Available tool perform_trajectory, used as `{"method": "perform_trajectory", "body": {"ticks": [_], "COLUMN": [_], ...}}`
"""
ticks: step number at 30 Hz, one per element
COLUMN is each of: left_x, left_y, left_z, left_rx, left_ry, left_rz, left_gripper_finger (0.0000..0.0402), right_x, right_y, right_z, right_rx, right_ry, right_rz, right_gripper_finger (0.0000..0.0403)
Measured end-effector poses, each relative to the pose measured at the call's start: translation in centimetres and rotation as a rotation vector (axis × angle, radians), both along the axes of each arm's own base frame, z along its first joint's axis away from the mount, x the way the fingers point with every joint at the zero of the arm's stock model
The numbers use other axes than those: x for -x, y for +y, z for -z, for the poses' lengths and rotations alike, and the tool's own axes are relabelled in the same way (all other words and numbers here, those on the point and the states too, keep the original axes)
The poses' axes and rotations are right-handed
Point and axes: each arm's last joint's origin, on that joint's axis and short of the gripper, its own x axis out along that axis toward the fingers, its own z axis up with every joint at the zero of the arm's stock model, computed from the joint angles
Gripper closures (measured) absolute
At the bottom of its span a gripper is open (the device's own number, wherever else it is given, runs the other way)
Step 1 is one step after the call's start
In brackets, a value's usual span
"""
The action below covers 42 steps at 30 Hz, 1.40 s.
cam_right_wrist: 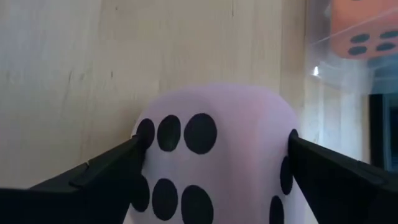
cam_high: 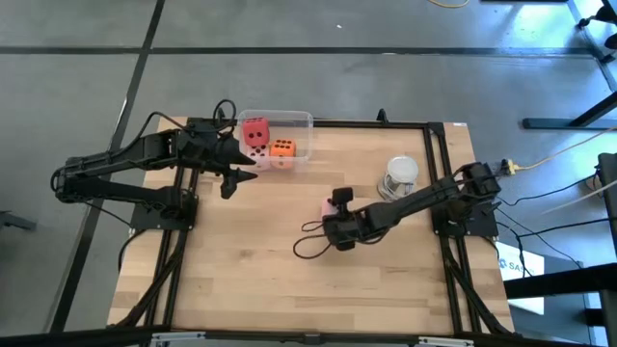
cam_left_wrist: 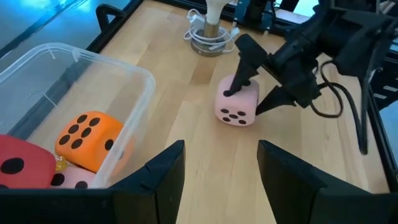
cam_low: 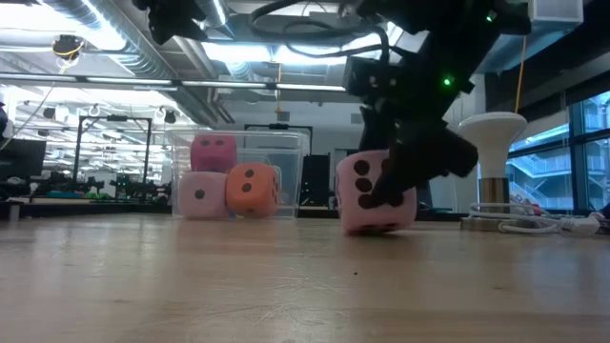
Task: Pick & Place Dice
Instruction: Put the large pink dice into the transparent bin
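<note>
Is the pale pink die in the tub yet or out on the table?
Out. The pale pink die sits on the table, between the right gripper's open fingers, apart from the tub.

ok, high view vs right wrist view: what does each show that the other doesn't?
Only the high view: the left gripper hovering beside the clear tub, the red die in it, and a white-topped stand on the table.
Only the right wrist view: the pale pink die's black pips close up, a finger on either side of it.
Both: that die at the right gripper, and the orange die.
</note>
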Motion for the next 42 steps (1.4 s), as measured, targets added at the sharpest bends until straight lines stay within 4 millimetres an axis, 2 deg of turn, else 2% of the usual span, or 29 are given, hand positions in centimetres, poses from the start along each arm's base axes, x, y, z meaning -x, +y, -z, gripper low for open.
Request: {"method": "perform_trajectory", "body": {"ticks": [4, 9, 20, 26, 36, 42], "left_x": [0.0, 0.1, 0.1, 0.1, 0.1, 0.1], "left_y": [0.0, 0.0, 0.0, 0.0, 0.0, 0.0], "left_z": [0.1, 0.2, 0.2, 0.2, 0.1, 0.1], "left_rx": [0.000, 0.002, 0.002, 0.000, -0.036, -0.051], "left_ry": [0.009, 0.019, 0.019, 0.019, 0.024, 0.024], "left_rz": [0.001, 0.002, 0.002, 0.003, 0.024, 0.032], "left_gripper_finger": [0.0213, 0.0213, 0.0213, 0.0213, 0.0213, 0.0213], "right_x": [-0.2, -0.3, -0.4, -1.5, -2.4, -3.1], "right_y": [0.2, 0.2, 0.5, 0.9, 1.3, 1.5], "right_z": [0.8, 0.8, 0.4, -1.3, -4.5, -7.6], "right_rx": [0.036, 0.046, 0.040, -0.001, -0.067, -0.101], "right_ry": [0.001, -0.013, -0.008, 0.006, -0.013, -0.071], "right_rz": [0.004, 0.008, 0.009, 0.025, 0.162, 0.259], "right_gripper_finger": [0.0053, 0.0120, 0.0124, 0.0146, 0.0175, 0.0189]}}
